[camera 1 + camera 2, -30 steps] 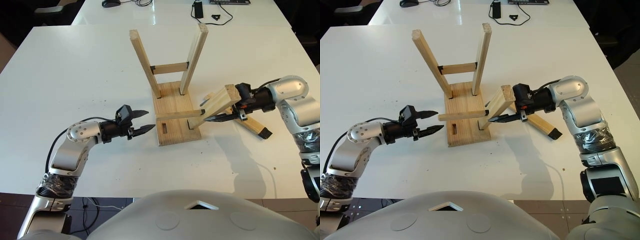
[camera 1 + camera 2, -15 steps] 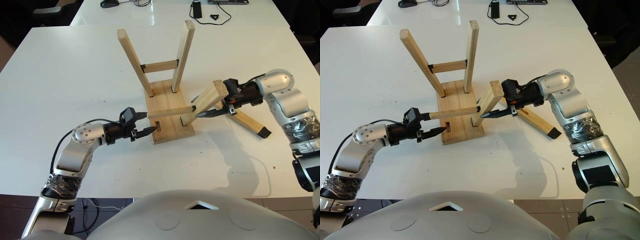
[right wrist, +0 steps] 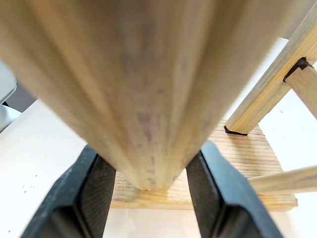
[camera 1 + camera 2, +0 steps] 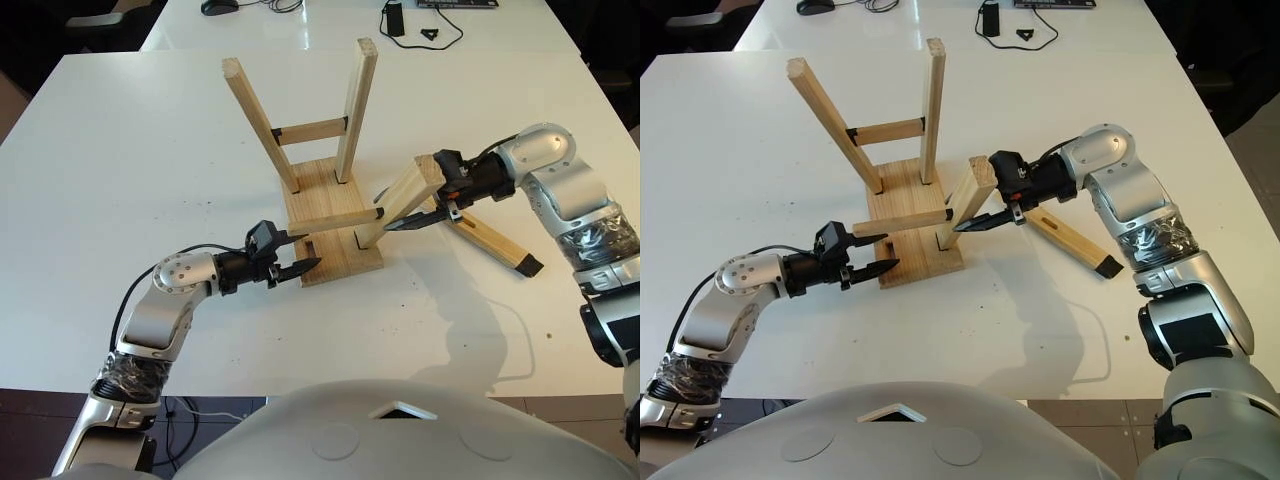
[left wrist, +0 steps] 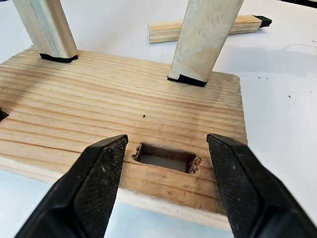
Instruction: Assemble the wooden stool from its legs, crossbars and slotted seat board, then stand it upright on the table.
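Right end effector (image 3: 148, 166) grips a pale stool leg (image 3: 148, 89), one black finger (image 3: 94, 193) on each side. The leg's far end reaches the seat board (image 3: 247, 148) on the white tabletop (image 3: 44, 163). A second leg (image 3: 270, 94) stands in a black-edged socket, with a crossbar (image 3: 282, 179) beside it.

Bright, even overhead light, mild glare on white table (image 4: 120, 150), soft shadows
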